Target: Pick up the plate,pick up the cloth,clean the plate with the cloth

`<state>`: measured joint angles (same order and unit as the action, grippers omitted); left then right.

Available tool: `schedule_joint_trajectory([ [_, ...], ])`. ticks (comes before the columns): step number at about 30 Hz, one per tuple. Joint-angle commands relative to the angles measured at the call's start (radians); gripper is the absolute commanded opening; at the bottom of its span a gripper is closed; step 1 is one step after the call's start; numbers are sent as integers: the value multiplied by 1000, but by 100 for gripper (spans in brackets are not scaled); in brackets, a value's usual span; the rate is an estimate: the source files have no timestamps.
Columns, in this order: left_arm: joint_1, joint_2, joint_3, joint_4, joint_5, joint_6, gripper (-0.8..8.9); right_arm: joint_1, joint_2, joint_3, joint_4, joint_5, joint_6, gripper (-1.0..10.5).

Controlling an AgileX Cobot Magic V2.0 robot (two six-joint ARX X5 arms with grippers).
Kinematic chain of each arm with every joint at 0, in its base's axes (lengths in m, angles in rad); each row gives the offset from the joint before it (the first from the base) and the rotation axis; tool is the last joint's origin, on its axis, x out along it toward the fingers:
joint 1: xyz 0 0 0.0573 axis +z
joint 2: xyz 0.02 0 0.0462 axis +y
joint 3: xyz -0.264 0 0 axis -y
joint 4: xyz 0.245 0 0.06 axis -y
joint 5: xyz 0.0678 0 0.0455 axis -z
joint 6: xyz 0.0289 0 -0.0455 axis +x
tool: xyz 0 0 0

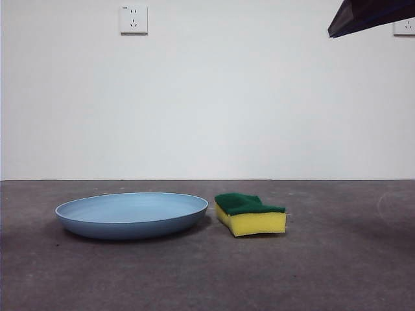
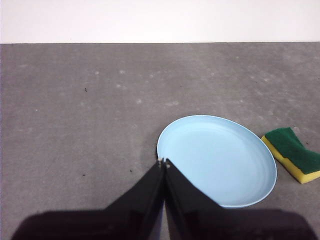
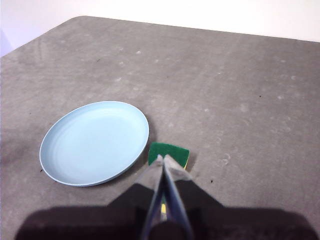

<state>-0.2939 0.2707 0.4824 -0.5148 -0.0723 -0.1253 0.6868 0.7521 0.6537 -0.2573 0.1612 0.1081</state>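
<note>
The light-blue plate lies flat on the grey table, left of centre. The cloth, a yellow sponge with a green top, lies just to its right, close to the rim but apart from it. My left gripper is shut and empty, high above the table near the plate's rim; the cloth lies beyond the plate. My right gripper is shut and empty, high above the cloth, with the plate beside it. A dark arm tip shows at the top right corner of the front view.
A white wall stands behind the table with a socket on it. The grey table top stretches around the plate and the cloth. The table's rounded far corner shows in the right wrist view.
</note>
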Motion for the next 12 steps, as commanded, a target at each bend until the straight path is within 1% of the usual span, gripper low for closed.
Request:
schedule_joint_trajectory([
  [1, 10, -23, -6, -8, -36, 42, -3, 1, 0, -4, 5, 2, 6, 1],
  [3, 30, -39, -8, 6, -34, 56, -3, 1, 0, -4, 5, 2, 6, 2],
  [5, 60, -60, -21, 51, -28, 55, -3, 1, 0, -4, 5, 2, 6, 1],
  [10, 140, -116, -147, 288, -16, 82, -3, 1, 0, -4, 5, 2, 6, 2],
  [12, 164, -138, -214, 369, 28, 87, -3, 1, 0, -4, 5, 2, 6, 2],
])
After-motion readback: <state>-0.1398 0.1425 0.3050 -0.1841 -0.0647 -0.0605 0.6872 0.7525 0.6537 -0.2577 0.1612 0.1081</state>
